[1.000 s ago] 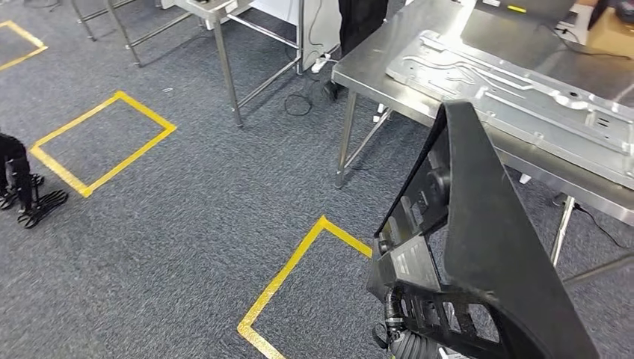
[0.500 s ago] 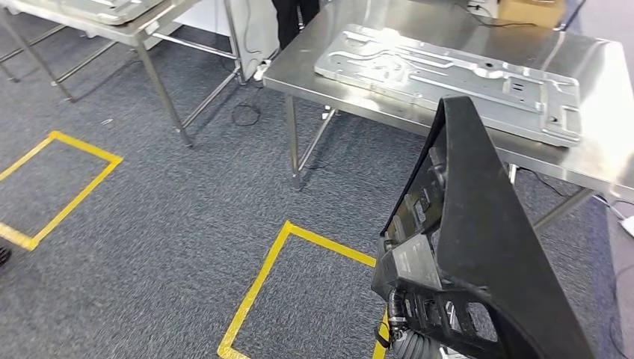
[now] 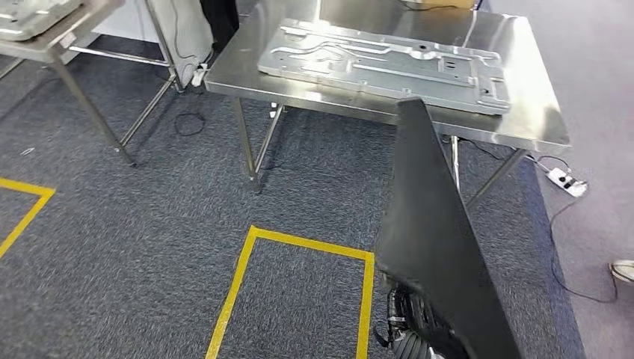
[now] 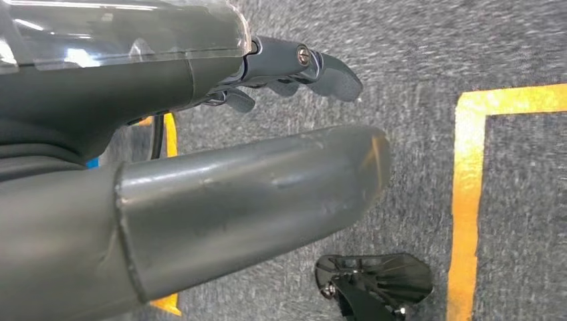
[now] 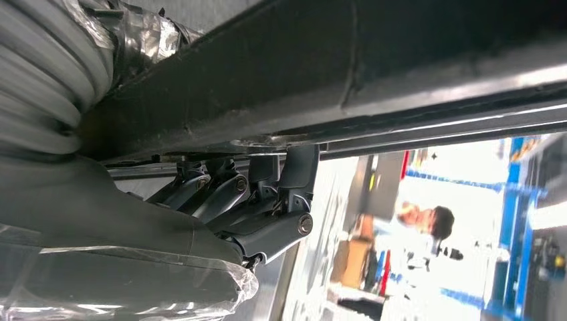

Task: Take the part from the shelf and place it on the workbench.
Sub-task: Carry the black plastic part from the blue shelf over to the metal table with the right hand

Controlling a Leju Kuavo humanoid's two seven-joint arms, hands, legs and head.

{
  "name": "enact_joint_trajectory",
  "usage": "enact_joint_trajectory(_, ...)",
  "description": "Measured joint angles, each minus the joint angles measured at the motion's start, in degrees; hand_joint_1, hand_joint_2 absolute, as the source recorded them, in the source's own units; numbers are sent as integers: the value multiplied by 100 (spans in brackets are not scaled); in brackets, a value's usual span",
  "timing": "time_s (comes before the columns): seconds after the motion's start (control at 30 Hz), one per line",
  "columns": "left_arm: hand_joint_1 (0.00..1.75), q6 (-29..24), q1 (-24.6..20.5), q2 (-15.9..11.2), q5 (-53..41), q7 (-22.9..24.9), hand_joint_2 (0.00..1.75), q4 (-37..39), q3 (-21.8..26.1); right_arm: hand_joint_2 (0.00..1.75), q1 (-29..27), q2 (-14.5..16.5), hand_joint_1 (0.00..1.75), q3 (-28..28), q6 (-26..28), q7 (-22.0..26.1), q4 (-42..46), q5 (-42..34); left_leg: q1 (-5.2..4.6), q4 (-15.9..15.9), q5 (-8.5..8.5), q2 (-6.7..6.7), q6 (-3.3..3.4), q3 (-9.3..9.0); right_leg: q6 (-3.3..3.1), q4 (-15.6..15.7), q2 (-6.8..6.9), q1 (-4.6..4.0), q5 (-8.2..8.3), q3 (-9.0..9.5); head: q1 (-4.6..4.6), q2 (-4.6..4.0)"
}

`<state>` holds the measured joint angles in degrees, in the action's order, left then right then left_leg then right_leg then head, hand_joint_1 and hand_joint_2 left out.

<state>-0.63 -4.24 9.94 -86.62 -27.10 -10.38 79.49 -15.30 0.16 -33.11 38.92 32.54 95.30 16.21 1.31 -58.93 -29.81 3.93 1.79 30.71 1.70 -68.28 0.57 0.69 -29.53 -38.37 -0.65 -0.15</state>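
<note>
The grey carpet floor spreads across the head view, with a yellow tape rectangle marked on it at about 6 o'clock. At 12 o'clock stands the steel workbench, its legs on the carpet, and a large pressed metal plate lies flat across its top. A second steel table sits at 10 o'clock, also carrying a metal sheet.

The black part rises from 5 o'clock toward the centre, tilted, its narrow upper end overlapping the workbench's near edge in the picture; it is off the bench, held up in the air. In the right wrist view the part is a long dark bar, and the right hand has its dark fingers curled up against its edge, holding it.

The left hand hangs over the carpet, holding nothing, its thick grey thumb stretched out and apart from the darker fingers, which are loosely extended.

A white power strip with its cable lies on the floor at 3 o'clock, just beside the workbench's right leg. A person stands blurred in the background of the right wrist view.
</note>
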Motion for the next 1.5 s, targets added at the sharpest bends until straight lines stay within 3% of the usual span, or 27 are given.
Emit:
enact_joint_trajectory(0.07,0,-4,-16,1,-1,31,0,0,-2,175,2,-1,175,-1,50,-35,0,44,-18,5,-36,58,-44,-37,-80,671,67,-44,231,355,1,0)
enact_joint_trajectory(0.1,0,-4,-26,2,-3,40,0,0,-3,175,1,-1,175,-1,72,-56,1,73,-23,9,-46,78,-67,-46,-114,825,82,-67,249,431,2,0)
enact_joint_trajectory(0.17,0,-4,-42,4,-9,42,0,0,-13,175,-3,-1,175,0,104,-95,3,117,-30,43,-49,116,-125,-85,-163,890,68,-93,227,449,2,0)
enact_joint_trajectory(0.23,0,1,-30,-1,-7,37,0,-3,-33,175,-8,3,175,0,121,-114,10,142,-20,-16,-123,22,-179,-97,-215,990,40,-58,253,519,4,0)
enact_joint_trajectory(0.3,0,56,-3,-37,43,69,0,-7,-50,175,7,9,175,-1,111,-114,12,139,-8,-483,-391,-203,-203,110,-275,1079,20,-20,274,593,9,0)
enact_joint_trajectory(0.37,0,162,18,-127,140,156,0,-8,-51,175,32,10,175,-6,99,-100,-17,111,-9,-1216,-680,-327,-217,499,-323,1085,-14,-35,254,612,10,0)
enact_joint_trajectory(0.4,0,202,28,-188,188,210,0,-9,-47,175,39,10,175,-9,101,-90,-40,97,-9,-1451,-708,-342,-222,646,-332,1079,-42,-45,238,622,10,0)
enact_joint_trajectory(0.43,0,219,36,-243,228,259,0,-11,-40,175,44,10,175,-10,106,-82,-64,89,-10,-1480,-617,-344,-223,701,-332,1069,-74,-53,219,638,10,0)
enact_joint_trajectory(0.5,0,218,43,-336,288,331,0,-25,-16,175,58,11,175,-12,112,-74,-99,84,-12,-928,-166,-351,-202,520,-311,1026,-133,-56,162,683,11,0)
enact_joint_trajectory(0.57,0,212,33,-397,324,360,0,-38,20,175,80,12,175,-14,112,-72,-122,84,-27,-277,122,-382,-162,257,-261,953,-166,-72,88,700,10,0)
enact_joint_trajectory(0.6,0,208,26,-416,336,371,0,-42,37,175,91,13,175,-15,113,-73,-129,84,-36,-114,153,-398,-143,190,-234,925,-173,-77,64,693,9,0)
enact_joint_trajectory(0.7,0,195,16,-438,386,437,0,-42,63,175,122,19,175,-23,115,-190,-159,167,-42,-36,124,-404,-80,153,-170,902,-181,-76,36,682,8,0)
enact_joint_trajectory(0.77,0,176,10,-447,446,506,0,-42,76,175,156,30,175,-1,118,-448,-195,499,-14,-2,126,-391,-25,118,-111,690,-149,-65,-89,596,6,0)
enact_joint_trajectory(0.87,0,129,-3,-466,516,622,0,-42,105,175,179,151,175,220,119,-866,-256,1537,-4,10,91,-366,27,82,-23,-342,-101,-18,-507,22,5,0)
enact_joint_trajectory(0.9,0,114,-4,-474,528,658,0,-42,115,175,174,216,175,338,120,-972,-274,1901,-5,10,71,-360,29,63,-8,-626,-94,-3,-553,-169,5,0)
enact_joint_trajectory(0.93,0,102,-4,-481,536,687,0,-42,126,175,171,276,175,453,122,-1062,-287,2195,-4,10,46,-358,24,33,0,-724,-88,9,-484,-273,5,0)
enact_joint_trajectory(0.97,0,96,-6,-488,537,709,0,-42,138,175,171,328,175,554,124,-1143,-296,2419,-3,9,18,-358,14,-9,-4,-585,-82,18,-294,-255,5,0)
enact_joint_trajectory(1.03,0,96,-8,-495,526,735,0,-42,160,175,204,404,175,735,127,-1334,-307,2769,-1,14,-49,-358,-14,-108,-43,125,-60,16,190,24,4,0)
enact_joint_trajectory(1.07,0,98,-17,-498,516,746,0,-42,167,175,244,427,175,829,127,-1450,-317,2940,-8,17,-81,-357,-38,-139,-72,462,-48,-2,328,169,5,0)
enact_joint_trajectory(1.1,0,103,-26,-503,506,755,0,-42,171,175,301,440,175,928,127,-1587,-335,3109,-13,25,-102,-352,-65,-152,-100,679,-38,-22,377,260,8,0)
enact_joint_trajectory(1.17,0,115,-55,-512,490,773,0,-42,176,175,441,443,175,1128,127,-1922,-397,3399,-21,63,-121,-332,-124,-159,-144,805,-46,-60,321,303,9,0)
enact_joint_trajectory(1.27,0,132,-94,-514,470,798,0,-42,177,175,652,438,175,1384,127,-2328,-521,3701,-15,9,-206,-318,-201,-197,-226,939,-72,-31,314,404,14,0)
enact_joint_trajectory(1.33,0,133,-106,-523,462,810,0,-42,177,175,771,436,175,1467,127,-2417,-590,3754,-7,-520,-453,-342,-214,60,-297,1013,-68,-24,299,497,19,0)
enact_joint_trajectory(1.4,0,133,-100,-541,458,819,0,-42,177,175,834,434,175,1512,127,-2454,-660,3768,-8,-1300,-719,-351,-225,535,-346,1015,-67,-44,249,551,22,0)
enact_joint_trajectory(1.43,0,134,-92,-549,455,823,0,-42,177,175,843,435,175,1529,127,-2475,-691,3787,-9,-1546,-736,-353,-232,721,-356,1007,-73,-54,219,579,23,0)
enact_joint_trajectory(1.47,0,138,-84,-554,449,829,0,-42,177,175,849,434,175,1545,127,-2514,-721,3818,-8,-1571,-617,-354,-233,810,-356,996,-81,-61,182,614,22,0)
enact_joint_trajectory(1.5,0,145,-78,-558,441,838,0,-42,177,175,866,433,175,1556,127,-2570,-749,3858,-8,-1362,-383,-355,-227,785,-349,979,-91,-65,140,655,23,0)
